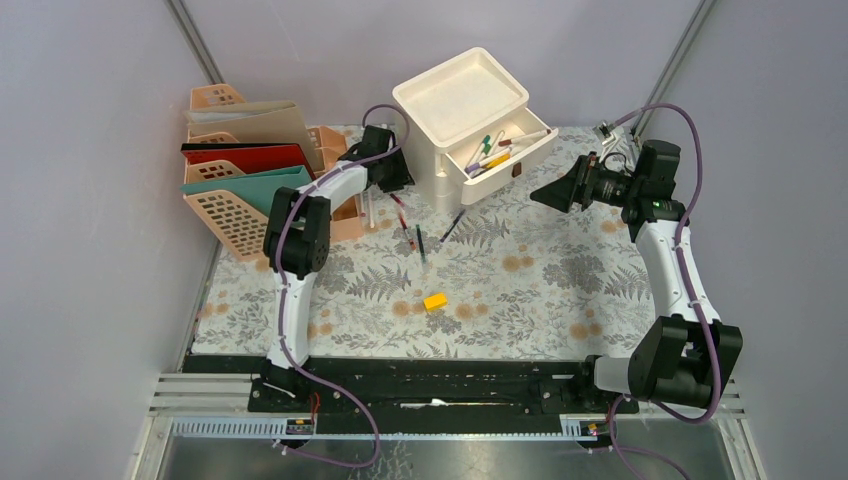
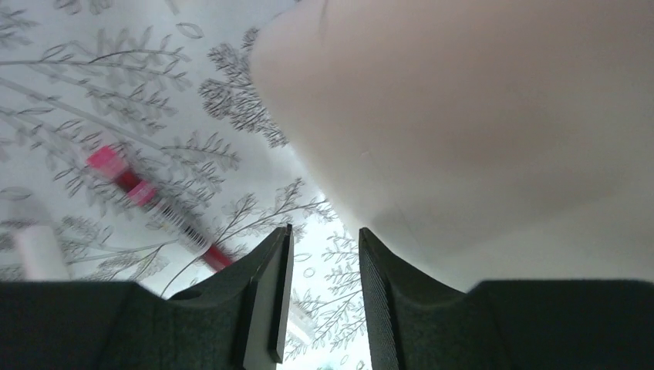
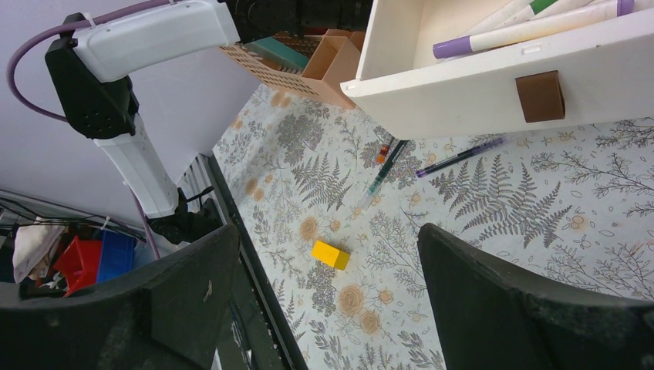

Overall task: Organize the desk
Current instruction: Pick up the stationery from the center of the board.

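The desk is covered in fern-print cloth. Loose on it lie a red pen, a green pen, a dark purple pen and a yellow block. My left gripper sits low at the back, between the peach box and the white drawer unit. In the left wrist view the left gripper is open with a narrow gap, the pale end of a pen on the cloth showing between its fingers, and the red pen lies blurred to its left. My right gripper hangs wide open above the desk, holding nothing, with the yellow block far below.
A white drawer unit stands at the back, its drawer pulled open with several pens inside. A peach file rack with folders fills the back left, a small peach box beside it. A pale rounded wall looms close to the left gripper.
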`<state>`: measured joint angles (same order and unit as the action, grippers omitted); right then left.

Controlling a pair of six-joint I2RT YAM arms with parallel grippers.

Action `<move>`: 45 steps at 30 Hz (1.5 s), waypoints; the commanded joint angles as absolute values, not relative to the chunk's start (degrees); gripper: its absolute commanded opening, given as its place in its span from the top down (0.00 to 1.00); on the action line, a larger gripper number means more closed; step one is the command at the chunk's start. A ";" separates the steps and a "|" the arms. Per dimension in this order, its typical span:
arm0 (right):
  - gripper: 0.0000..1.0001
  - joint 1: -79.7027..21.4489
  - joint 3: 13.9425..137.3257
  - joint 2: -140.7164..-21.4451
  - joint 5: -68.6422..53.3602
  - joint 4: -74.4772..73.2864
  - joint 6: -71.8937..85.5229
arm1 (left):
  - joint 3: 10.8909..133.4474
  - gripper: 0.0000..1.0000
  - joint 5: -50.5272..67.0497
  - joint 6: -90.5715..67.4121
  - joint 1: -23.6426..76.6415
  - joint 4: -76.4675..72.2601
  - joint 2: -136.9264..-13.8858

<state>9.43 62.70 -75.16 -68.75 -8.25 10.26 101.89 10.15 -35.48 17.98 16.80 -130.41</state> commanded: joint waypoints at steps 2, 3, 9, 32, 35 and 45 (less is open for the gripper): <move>0.08 9.84 62.83 -75.12 -71.21 -6.41 9.26 | 102.16 0.52 -1.45 -26.36 18.55 20.41 -120.88; 0.08 9.84 62.84 -75.26 -71.19 -6.33 9.27 | 101.19 0.50 -3.33 -24.97 18.55 21.18 -119.43; 0.08 9.84 63.01 -76.06 -71.28 -6.34 9.22 | 96.95 0.51 -10.76 -19.91 18.54 24.89 -116.36; 0.08 9.93 62.67 -75.41 -71.28 -6.33 9.38 | 94.03 0.62 -9.14 -19.61 16.76 28.19 -122.64; 0.08 9.93 62.67 -75.39 -71.29 -6.35 9.39 | 94.39 0.62 -9.58 -19.65 16.79 29.19 -123.70; 0.08 9.94 62.80 -75.64 -71.58 -5.97 9.84 | 94.29 0.60 -12.95 -20.90 16.87 31.77 -125.27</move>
<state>9.54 62.70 -76.12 -69.78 -8.23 10.24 94.06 -8.93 -21.12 17.56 28.97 -124.81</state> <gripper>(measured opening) 0.920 0.392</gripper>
